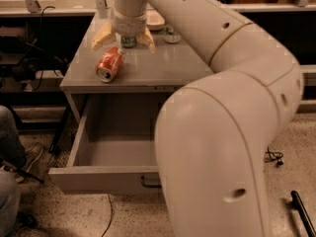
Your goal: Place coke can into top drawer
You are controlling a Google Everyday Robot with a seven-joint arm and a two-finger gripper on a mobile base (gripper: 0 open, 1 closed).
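The coke can [110, 64] is red-orange and lies on its side on the grey cabinet top [163, 68], near the front left. My gripper [124, 38] hangs just behind and to the right of it, open, its two pale fingers [102, 36] spread to either side of a green can [128, 41]. It holds nothing. The top drawer [98, 174] is pulled out below the cabinet top, its inside bare, with a dark handle [149, 183] on its front, partly hidden by my arm.
My large white arm [222, 132] fills the right half of the view and hides the drawer's right side. A white-and-green can [171, 32] and a pale bowl [155, 19] stand at the cabinet's back. A person's leg [10, 147] and cables are at the left.
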